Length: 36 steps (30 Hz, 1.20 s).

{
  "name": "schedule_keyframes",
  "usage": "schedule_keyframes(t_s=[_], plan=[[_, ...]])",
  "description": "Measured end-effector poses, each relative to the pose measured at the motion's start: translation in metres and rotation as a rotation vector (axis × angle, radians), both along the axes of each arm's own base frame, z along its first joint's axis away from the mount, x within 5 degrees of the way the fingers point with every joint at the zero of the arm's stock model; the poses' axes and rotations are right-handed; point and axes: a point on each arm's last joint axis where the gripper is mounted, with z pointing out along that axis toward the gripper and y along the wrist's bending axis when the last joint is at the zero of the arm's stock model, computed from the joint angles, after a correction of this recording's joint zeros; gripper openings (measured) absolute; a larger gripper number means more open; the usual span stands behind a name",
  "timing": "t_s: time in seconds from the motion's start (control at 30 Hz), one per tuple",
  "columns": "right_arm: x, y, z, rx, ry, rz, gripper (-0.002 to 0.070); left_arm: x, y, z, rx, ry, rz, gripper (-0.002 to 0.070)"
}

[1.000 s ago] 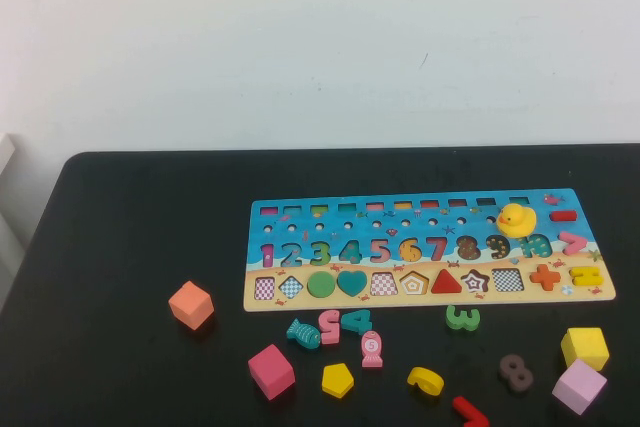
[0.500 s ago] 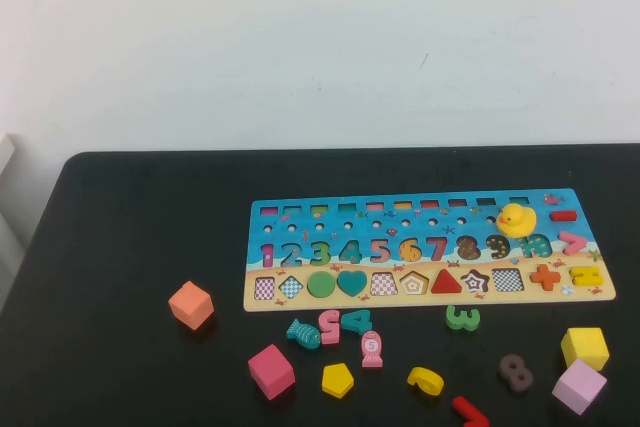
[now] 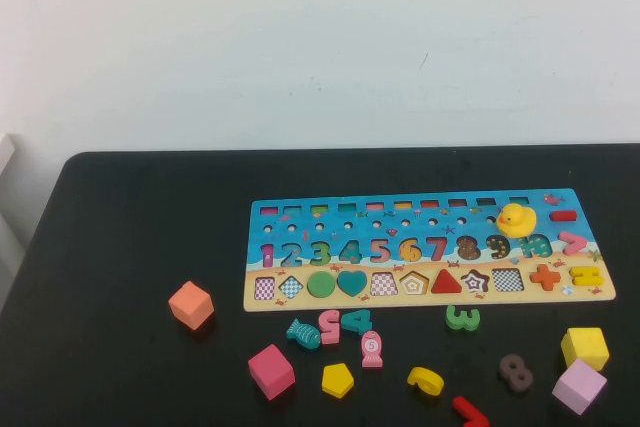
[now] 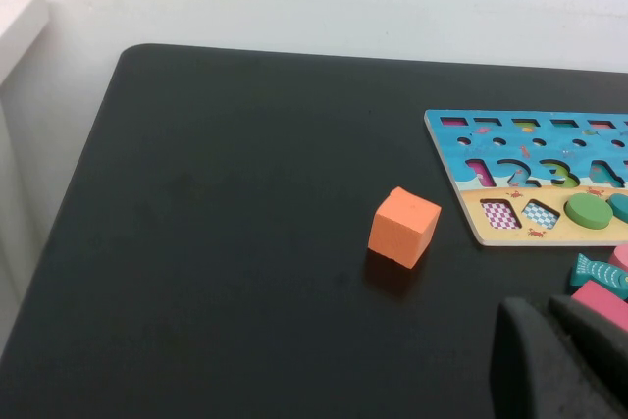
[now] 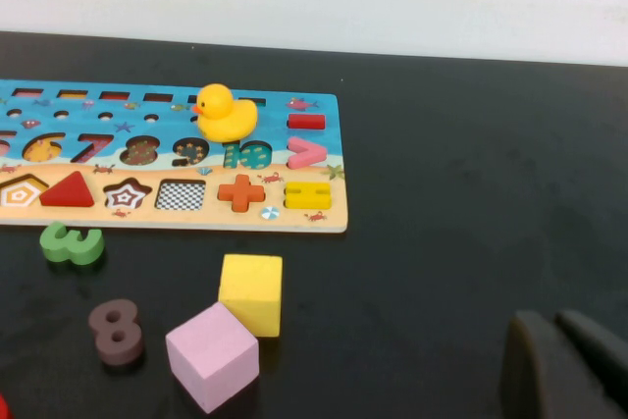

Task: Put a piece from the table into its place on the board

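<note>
No change from the earlier frames is seen. The piece (image 3: 337, 379) is left on the table (image 3: 120, 367), near the board (image 3: 420, 219). The left gripper (image 4: 564, 360), pressed together, is parked back at the table's near edge; the right gripper (image 5: 569, 365) is likewise seen closed.

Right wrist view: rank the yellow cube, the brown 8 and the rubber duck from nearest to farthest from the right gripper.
Right gripper sits low at the table's near edge, fingers together.
1. Yellow cube, on the table below the board.
2. Brown 8, further along the table past the lilac cube.
3. Rubber duck, up on the board.
</note>
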Motion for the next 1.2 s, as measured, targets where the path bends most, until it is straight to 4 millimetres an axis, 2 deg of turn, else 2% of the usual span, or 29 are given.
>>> schedule_keyframes(t_s=[0.27,0.33,0.4,0.5,0.67,0.77,0.9,0.97,1.1,1.2], plan=[[0.000,0.000,0.000,0.006,0.000,-0.002,0.0019,0.000,-0.002,0.001,-0.069,0.000,-0.005,-0.0001],[0.000,0.000,0.000,0.008,0.000,-0.003,0.0019,0.000,-0.005,0.003,-0.216,0.007,-0.005,-0.0001],[0.000,0.000,0.000,0.008,0.000,-0.003,0.0019,-0.001,-0.010,0.005,-0.436,0.022,-0.008,-0.0001],[0.000,0.000,0.000,0.008,0.000,-0.003,0.0019,0.001,-0.008,0.014,-0.664,-0.034,0.026,-0.0001],[0.000,0.000,0.000,0.008,0.000,-0.003,0.0019,0.003,0.003,0.025,-0.873,-0.156,0.129,-0.0001],[0.000,0.000,0.000,0.008,0.000,-0.003,0.0019,0.004,0.007,0.028,-0.933,-0.194,0.169,-0.0001],[0.000,0.000,0.000,0.008,0.000,-0.003,0.0019,0.004,0.006,0.027,-0.899,-0.190,0.156,-0.0001],[0.000,0.000,0.000,0.008,0.000,-0.003,0.0019,0.003,-0.001,0.025,-0.741,-0.158,0.081,-0.0001],[0.000,0.000,0.000,0.008,0.000,-0.003,0.0019,0.002,-0.012,0.043,-0.542,-0.113,-0.058,-0.0001],[0.000,0.000,0.000,0.008,0.000,-0.003,0.0019,0.008,-0.019,0.059,-0.360,-0.014,-0.140,-0.0001]])
